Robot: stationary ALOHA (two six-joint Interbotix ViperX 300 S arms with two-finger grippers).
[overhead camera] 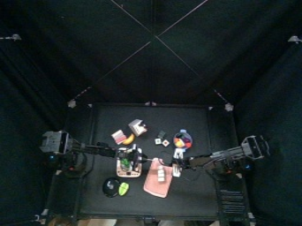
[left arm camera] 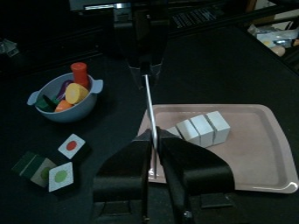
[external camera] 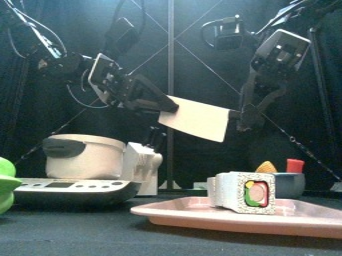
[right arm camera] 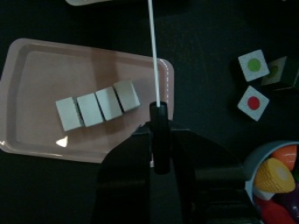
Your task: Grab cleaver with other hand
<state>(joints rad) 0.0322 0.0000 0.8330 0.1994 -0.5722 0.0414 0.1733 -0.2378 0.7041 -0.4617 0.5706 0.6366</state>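
Top view: both arms meet over the table's middle, above the pink tray (overhead camera: 156,185); the cleaver is too small to make out.

Front view: the cleaver (external camera: 195,118) hangs in the air, blade flat-on, between the left gripper (external camera: 158,104) and the right gripper (external camera: 243,117), each touching an end.

Left wrist view: the blade (left arm camera: 149,109) runs edge-on between the left jaws, which sit around it; a firm clamp cannot be told.

Right wrist view: the right jaws are clamped on the dark handle (right arm camera: 156,122), above the tray (right arm camera: 47,87) with sushi pieces (right arm camera: 100,105).
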